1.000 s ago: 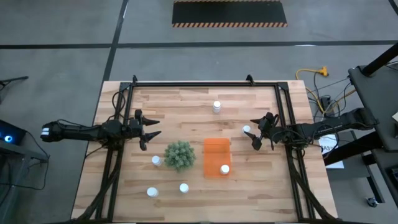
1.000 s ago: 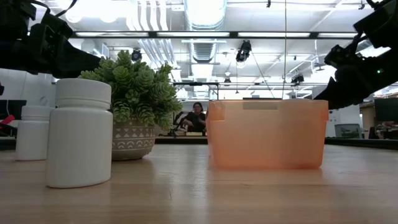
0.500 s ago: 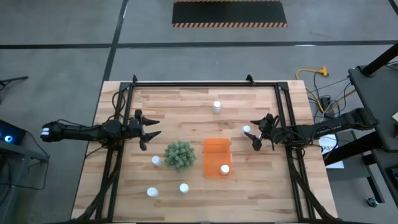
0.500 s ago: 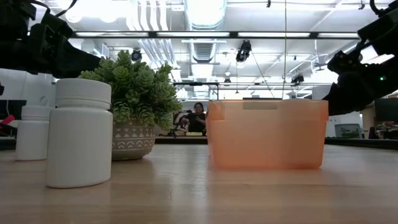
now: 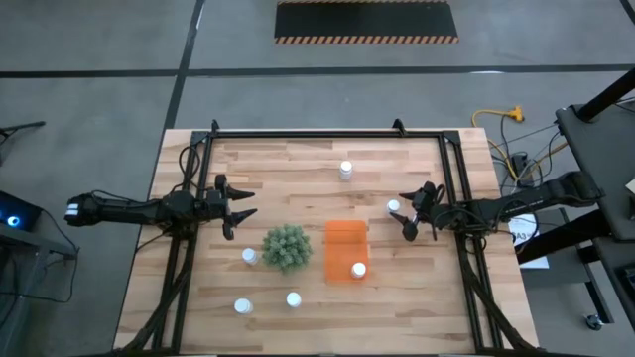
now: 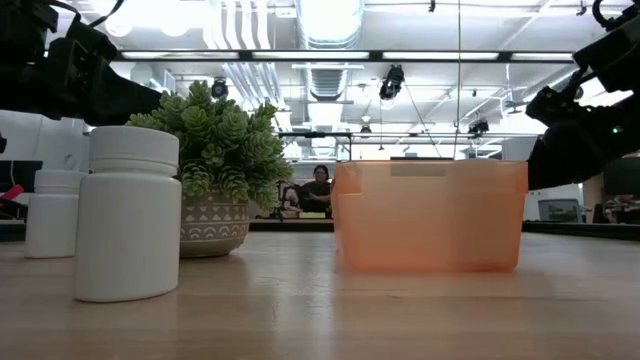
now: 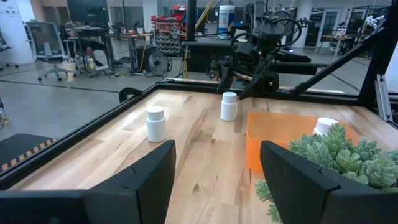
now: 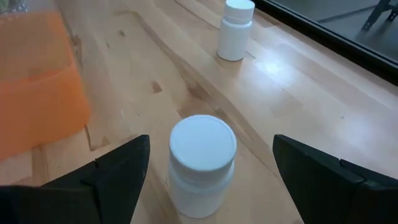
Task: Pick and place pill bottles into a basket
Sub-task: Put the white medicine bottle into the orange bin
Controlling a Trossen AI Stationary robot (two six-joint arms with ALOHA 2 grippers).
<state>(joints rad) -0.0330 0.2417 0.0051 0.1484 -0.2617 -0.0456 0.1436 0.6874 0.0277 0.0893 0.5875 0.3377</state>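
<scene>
The orange basket stands right of the table's middle with one white pill bottle in its near end. Other pill bottles stand upright on their bases: one at the far middle, one left of the plant, two near the front. My right gripper is open at the right side, its fingers on either side of a bottle without touching it. My left gripper is open at the left, level above the table.
A round green plant in a pot stands just left of the basket, between it and my left gripper. A black frame runs along the table's edges. Bare wood lies between the far bottle and the basket.
My right gripper has sunk a little toward the bottle between its fingers, and stays open. The bottles and the basket have not moved.
</scene>
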